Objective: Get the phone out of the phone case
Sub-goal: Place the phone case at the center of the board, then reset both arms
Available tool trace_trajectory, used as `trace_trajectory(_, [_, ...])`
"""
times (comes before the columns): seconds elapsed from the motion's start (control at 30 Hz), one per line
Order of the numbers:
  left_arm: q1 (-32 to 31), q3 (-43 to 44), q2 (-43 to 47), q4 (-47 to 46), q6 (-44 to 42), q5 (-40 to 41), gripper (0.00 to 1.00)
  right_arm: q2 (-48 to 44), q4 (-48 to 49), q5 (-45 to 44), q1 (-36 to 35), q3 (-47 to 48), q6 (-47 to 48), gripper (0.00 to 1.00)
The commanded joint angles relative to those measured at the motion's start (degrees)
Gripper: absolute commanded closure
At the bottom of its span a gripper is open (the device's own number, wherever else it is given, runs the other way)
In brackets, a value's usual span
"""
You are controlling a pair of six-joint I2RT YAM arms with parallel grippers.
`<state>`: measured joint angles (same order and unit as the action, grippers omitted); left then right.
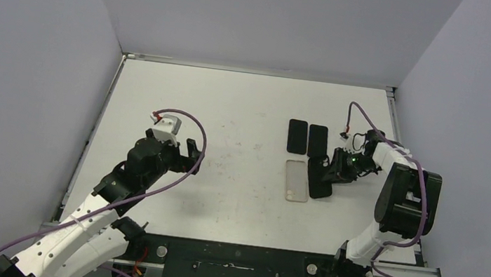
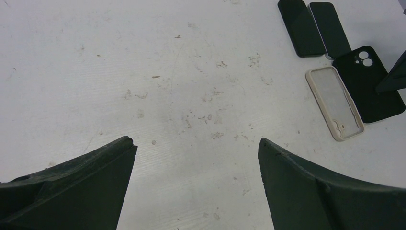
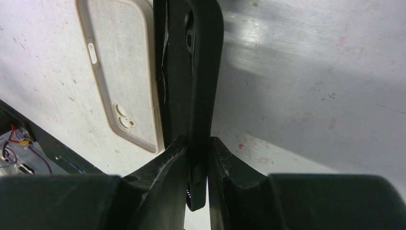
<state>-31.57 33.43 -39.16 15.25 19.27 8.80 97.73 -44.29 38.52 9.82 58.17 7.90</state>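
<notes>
A black phone case [image 1: 319, 180] with two camera holes lies on the table right of centre, also in the left wrist view [image 2: 367, 84]. My right gripper [image 1: 333, 165] is shut on its right edge. In the right wrist view the fingers [image 3: 197, 148] pinch the black case [image 3: 198, 72], and a thin seam runs along its left side. I cannot tell whether a phone sits inside it. My left gripper [image 1: 178, 148] is open and empty above bare table at the left, its jaws wide apart in the left wrist view [image 2: 196, 143].
An empty beige case [image 1: 296, 181] lies just left of the black one, seen too in both wrist views [image 2: 334, 102] [image 3: 122, 72]. Two dark phones [image 1: 296, 136] [image 1: 317, 140] lie side by side behind them. Grey walls enclose the table.
</notes>
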Motion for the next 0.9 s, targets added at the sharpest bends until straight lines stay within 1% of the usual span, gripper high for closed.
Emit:
trace_trajectory(0.0, [-0.24,0.40,0.66,-2.12,-0.49,0.61,0.03,0.32,-2.80,3.87,-0.33,1.13,0.27,0.79])
trace_trajectory(0.03, [-0.20,0.43,0.65,-1.92,-0.43,0.61,0.03,0.22,-3.52,4.28,-0.33,1.23,0.42,0.79])
trace_trajectory(0.07, [-0.24,0.55,0.64,-1.70,-0.33,0.65,0.03,-0.05,-3.95,4.20,-0.33,1.24,0.26,0.76])
trace_trajectory(0.1, [-0.24,0.65,0.65,-1.48,-0.24,0.69,0.03,-0.46,-4.25,3.59,-0.33,1.20,0.01,0.70])
trace_trajectory(0.17, [-0.24,0.74,0.75,-1.04,-0.14,0.76,0.03,-1.92,-4.29,1.95,-0.28,1.17,-0.84,0.51])
trace_trajectory(0.2, [-0.24,0.78,0.79,-0.74,0.03,0.89,0.03,-3.02,-4.13,1.20,-0.26,1.16,-1.27,0.45])
trace_trajectory(0.27, [-0.32,1.35,0.98,0.14,0.19,1.23,0.03,-5.47,-3.97,-0.70,-0.16,1.28,-2.37,0.36])
trace_trajectory(0.33, [-0.33,2.17,1.41,1.39,0.52,1.75,0.03,-8.34,-3.92,-3.47,-0.16,1.46,-3.36,0.23])
trace_trajectory(0.43, [-0.25,4.02,2.41,3.44,1.60,3.39,0.03,-13.48,-3.70,-7.22,-0.16,1.92,-4.69,0.12])
trace_trajectory(0.53, [-0.24,6.54,3.60,6.49,2.61,6.30,0.03,-20.51,-1.89,-10.87,-0.13,2.01,-6.99,0.01])
trace_trajectory(0.63, [-0.24,9.68,4.73,9.13,2.66,9.27,0.03,-27.90,0.59,-16.25,-0.16,2.42,-10.62,0.00])
trace_trajectory(0.77, [-0.29,15.44,4.74,12.73,0.57,13.13,0.03,-39.00,4.54,-24.25,-0.16,2.91,-14.32,0.00])
trace_trajectory(0.87, [-0.54,19.87,4.81,14.07,-1.05,17.04,0.03,-47.54,8.57,-34.11,-0.16,2.35,-17.66,0.00])
